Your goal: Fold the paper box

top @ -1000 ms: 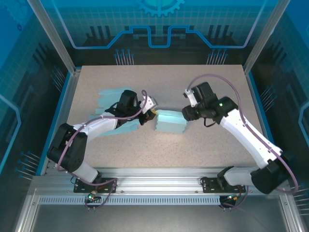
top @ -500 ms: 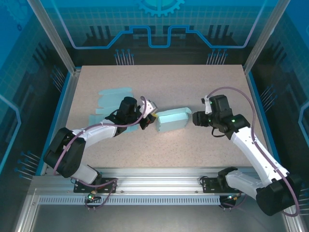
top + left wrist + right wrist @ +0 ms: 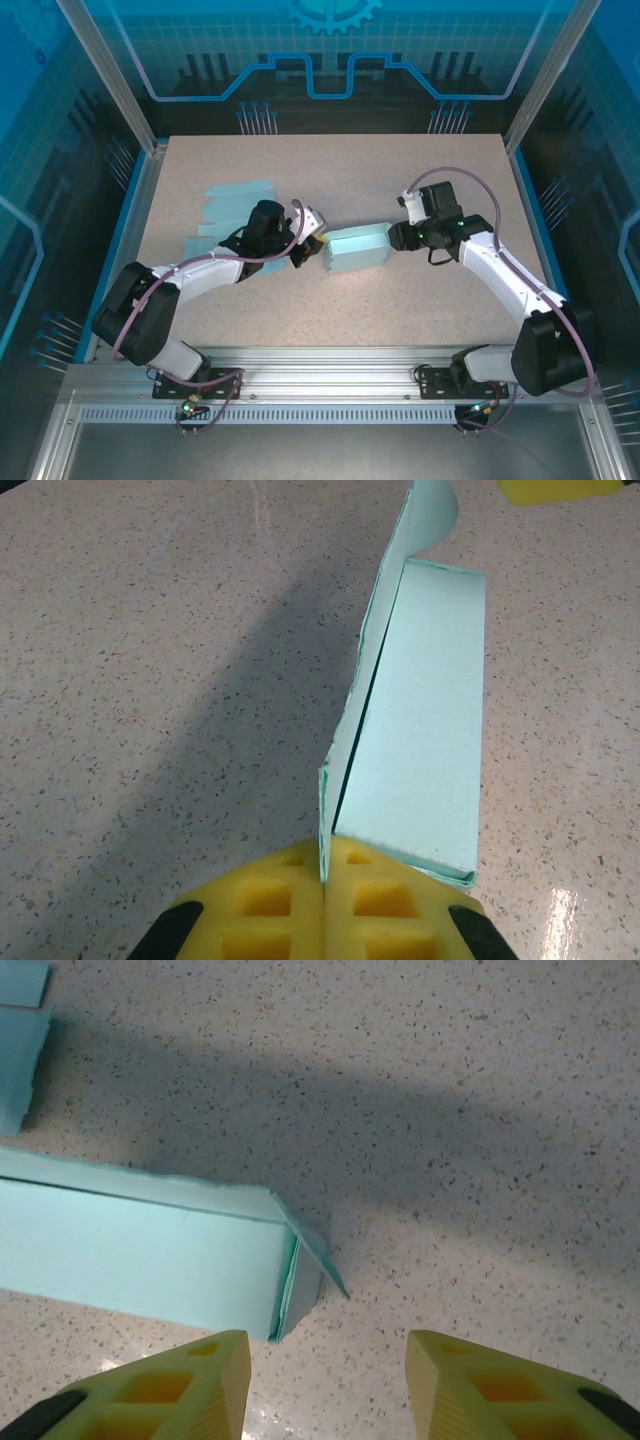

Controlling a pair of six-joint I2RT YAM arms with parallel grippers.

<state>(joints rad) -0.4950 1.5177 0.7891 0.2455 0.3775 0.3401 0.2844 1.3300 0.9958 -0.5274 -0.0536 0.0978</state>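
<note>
Near the middle of the table [image 3: 400, 170] lies the paper box [image 3: 355, 248], a pale teal sleeve on its side with its long axis running left to right. The left gripper [image 3: 323, 885] pinches the box's left end, its yellow pads pressed together on a thin upright wall (the sheet shows as a line between them). The box's right end [image 3: 300, 1285] is not closed, and a small flap there sticks out ajar. The right gripper [image 3: 325, 1380] hovers just beside that end with its jaws apart and nothing between them. Farther left and toward the far side, flat sheets [image 3: 235, 205] of the same paper lie on the tabletop.

The box looks light and thin-walled. It should flex and crease at a touch, crush if its hollow body is squeezed, and probably slide on the smooth speckled surface unless one end is anchored. It is best taken by an edge or flap close to a fold line. The loose right flap wants a gentle push inward, not a hard pinch.
</note>
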